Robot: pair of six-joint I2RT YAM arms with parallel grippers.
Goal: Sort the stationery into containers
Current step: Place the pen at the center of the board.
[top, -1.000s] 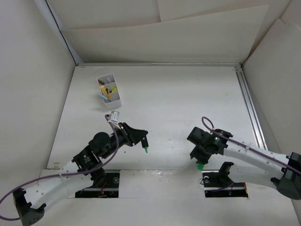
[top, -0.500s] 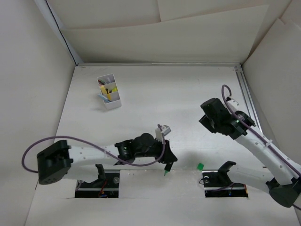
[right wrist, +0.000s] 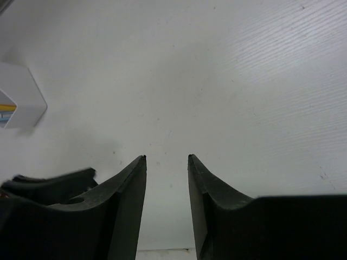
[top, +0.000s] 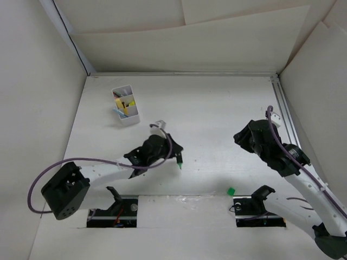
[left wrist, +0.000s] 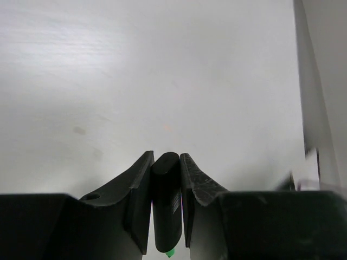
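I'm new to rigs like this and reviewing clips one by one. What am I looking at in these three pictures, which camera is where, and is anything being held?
Two robot arms are bolted at the near edge of a white table, each ending in a two-finger gripper. The wide picture looks down from above and behind the arms. The other two come from cameras on the wrists, looking out past each arm's own fingers. The left gripper is shut on a highlighter, black with a green tip. The right gripper is open and empty. On the table stands a white box with pens in it, and a small green piece lies near the front edge.
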